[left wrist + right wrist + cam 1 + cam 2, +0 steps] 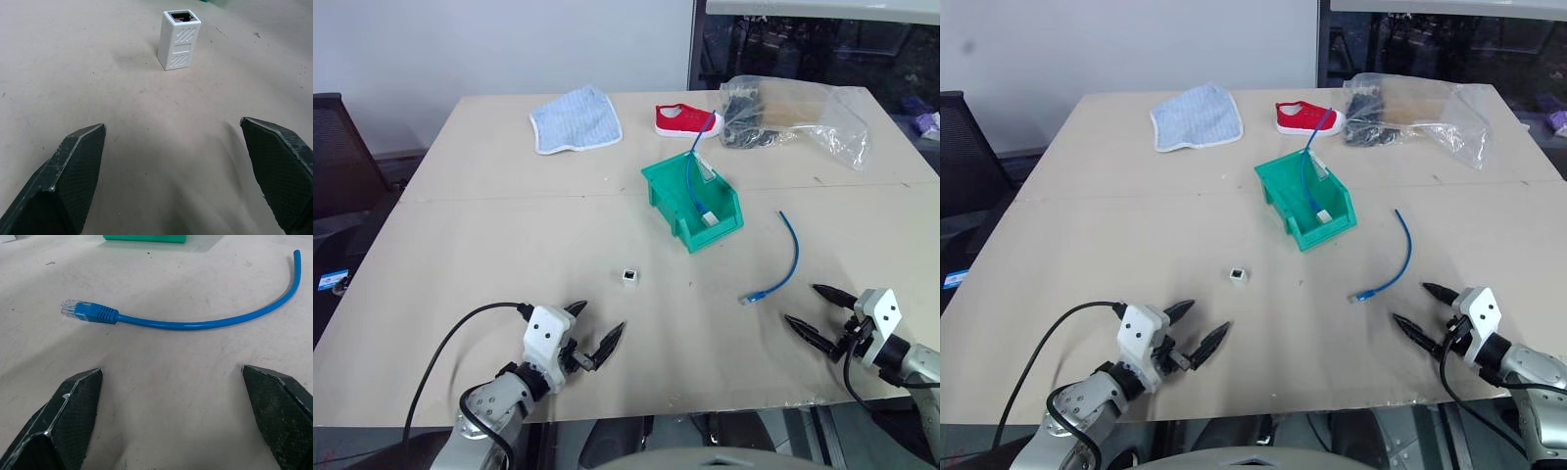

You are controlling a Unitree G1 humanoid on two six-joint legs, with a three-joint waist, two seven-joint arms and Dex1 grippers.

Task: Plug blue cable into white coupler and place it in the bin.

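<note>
We see both claws spread and empty, left claw (pixel 598 326) facing white coupler (pixel 629 275), right claw (pixel 820 309) facing blue cable (pixel 787 255) on bench (pixel 489 245)

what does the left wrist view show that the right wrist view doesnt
Left wrist view alone: the whole white coupler standing upright on the table, its dark socket facing up, ahead of the left gripper and untouched.

Right wrist view alone: the blue cable lying curved on the table with a clear plug at its near end, ahead of the right gripper, plus a green edge of the bin.

Both: the same tan tabletop, and a pair of black fingers spread wide apart with nothing between them.
</note>
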